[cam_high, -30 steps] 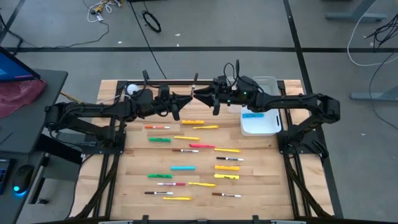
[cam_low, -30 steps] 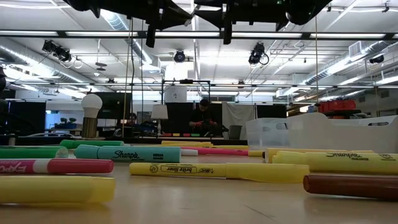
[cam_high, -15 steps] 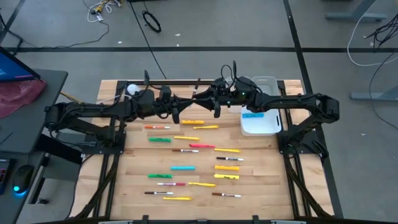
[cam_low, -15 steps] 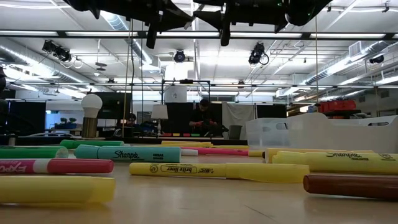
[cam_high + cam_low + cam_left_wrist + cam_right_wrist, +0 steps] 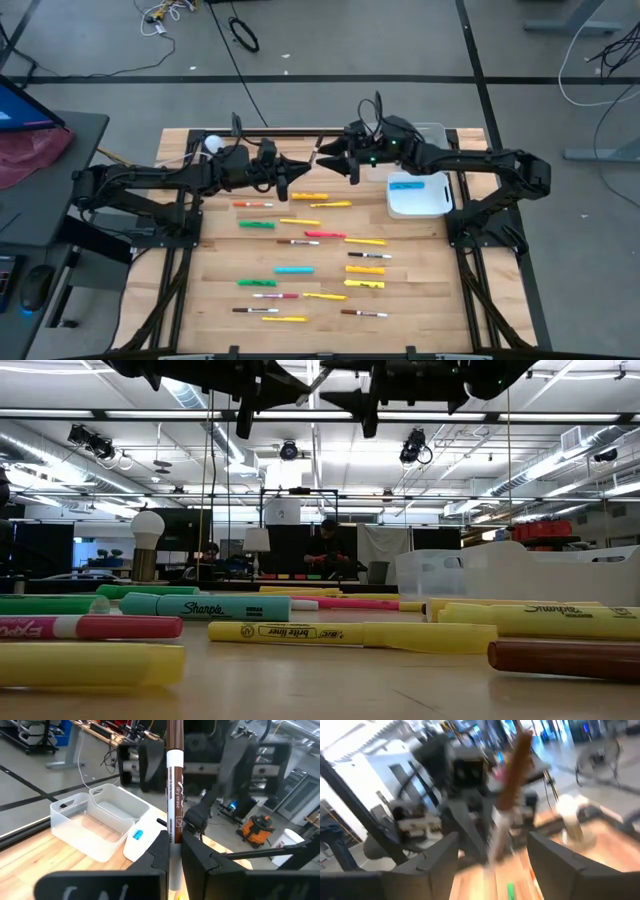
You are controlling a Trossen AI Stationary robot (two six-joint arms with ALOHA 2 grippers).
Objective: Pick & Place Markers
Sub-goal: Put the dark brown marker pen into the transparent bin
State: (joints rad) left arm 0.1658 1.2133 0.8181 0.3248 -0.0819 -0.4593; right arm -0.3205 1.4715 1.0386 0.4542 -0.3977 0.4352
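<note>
Your left gripper (image 5: 174, 851) is clamped on a brown-capped dry erase marker (image 5: 174, 795), white barrel, standing up between the fingers. In the high view that left gripper (image 5: 297, 170) sits above the far middle of the table (image 5: 420, 290), tip pointing toward the right arm. The held marker (image 5: 317, 146) shows there as a thin stick between the two grippers.

Your right gripper (image 5: 327, 152) faces it, just beside the marker's far end; its fingers (image 5: 437, 855) stand well apart, with the marker (image 5: 512, 780) in the gap, not pinched. Right wrist view is blurred, contact can't be judged.

Rest of the markers (image 5: 310, 245) lie scattered flat on the wooden table in loose rows: yellow, green, cyan, pink, white with dark caps. Low view shows a cyan Sharpie (image 5: 205, 606), a yellow highlighter (image 5: 350, 634), and a brown one (image 5: 565, 657) up close.

Clear bins (image 5: 420, 180) sit at the far right of the table; a cyan marker (image 5: 406, 185) lies in the nearer one. White ball (image 5: 213, 143) sits at the far left.
</note>
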